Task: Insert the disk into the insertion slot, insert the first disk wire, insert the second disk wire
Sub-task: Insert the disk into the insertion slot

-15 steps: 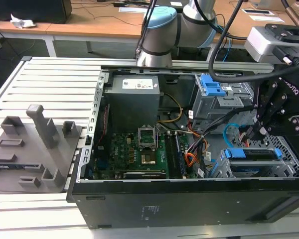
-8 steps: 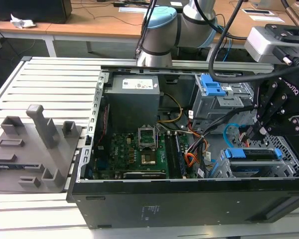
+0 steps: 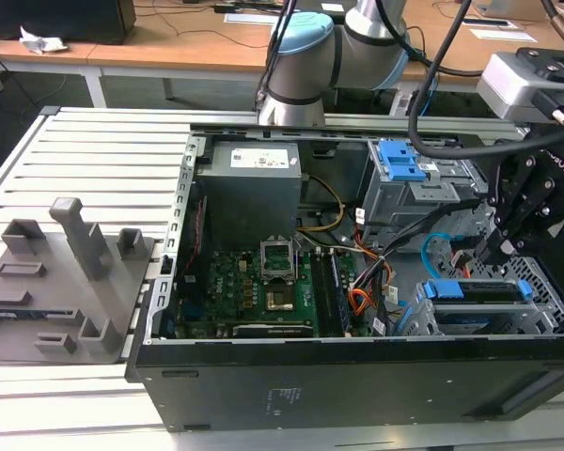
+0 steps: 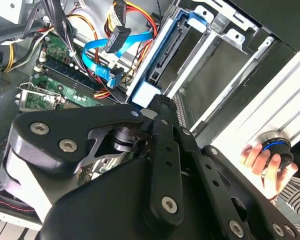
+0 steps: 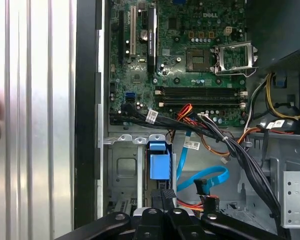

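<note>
The disk (image 3: 477, 291) in its bright blue carrier lies inside the insertion slot (image 3: 553, 303), a perforated grey cage at the exterior view's lower right. My gripper (image 3: 501, 252) hangs just above it, fingers together with nothing seen between them. In the first wrist view the fingertips (image 5: 167, 196) meet the blue carrier's end (image 5: 158, 164). In the second wrist view the gripper (image 4: 157, 104) touches the same end (image 4: 146, 93). The second disk wire (image 5: 210, 176), a light-blue flat loop, lies loose beside the cage with its dark plug (image 5: 200, 186) free. The loop also shows at the cage's side (image 3: 436, 246) and over the bare case floor.
A taller grey bay with a blue latch (image 3: 400, 162) stands behind the cage. Orange-and-black wire bundles (image 3: 359, 301) cross between motherboard (image 3: 254, 282) and cage. A person's hand (image 4: 260, 159) grips a knob outside the case. A grey fixture (image 3: 66, 272) sits at the exterior view's left.
</note>
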Motion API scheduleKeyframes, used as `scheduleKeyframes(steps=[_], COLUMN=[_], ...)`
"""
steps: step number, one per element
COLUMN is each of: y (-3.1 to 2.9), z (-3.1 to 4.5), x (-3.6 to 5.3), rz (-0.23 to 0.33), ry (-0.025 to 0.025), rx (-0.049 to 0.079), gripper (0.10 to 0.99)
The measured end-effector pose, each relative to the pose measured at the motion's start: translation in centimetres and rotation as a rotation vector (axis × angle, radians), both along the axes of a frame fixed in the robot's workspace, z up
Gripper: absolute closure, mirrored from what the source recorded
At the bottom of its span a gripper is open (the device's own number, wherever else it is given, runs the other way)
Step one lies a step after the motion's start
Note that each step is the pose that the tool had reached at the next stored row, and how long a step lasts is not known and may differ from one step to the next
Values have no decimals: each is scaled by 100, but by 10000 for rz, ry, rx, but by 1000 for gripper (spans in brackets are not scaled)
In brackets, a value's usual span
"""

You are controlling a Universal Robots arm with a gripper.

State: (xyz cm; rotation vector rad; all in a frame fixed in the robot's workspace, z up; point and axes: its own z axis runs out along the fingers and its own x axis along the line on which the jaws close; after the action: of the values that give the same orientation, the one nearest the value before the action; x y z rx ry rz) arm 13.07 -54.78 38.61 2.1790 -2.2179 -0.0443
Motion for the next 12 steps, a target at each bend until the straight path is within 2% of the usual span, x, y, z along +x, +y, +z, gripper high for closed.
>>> scheduleKeyframes(steps=[5, 7, 12], y=[0, 1, 0], z=[-110, -183, -229], x=[1, 12, 69], rz=[1, 3, 1], ry=[10, 17, 27], rx=[-1, -1, 0], gripper=[980, 980, 980])
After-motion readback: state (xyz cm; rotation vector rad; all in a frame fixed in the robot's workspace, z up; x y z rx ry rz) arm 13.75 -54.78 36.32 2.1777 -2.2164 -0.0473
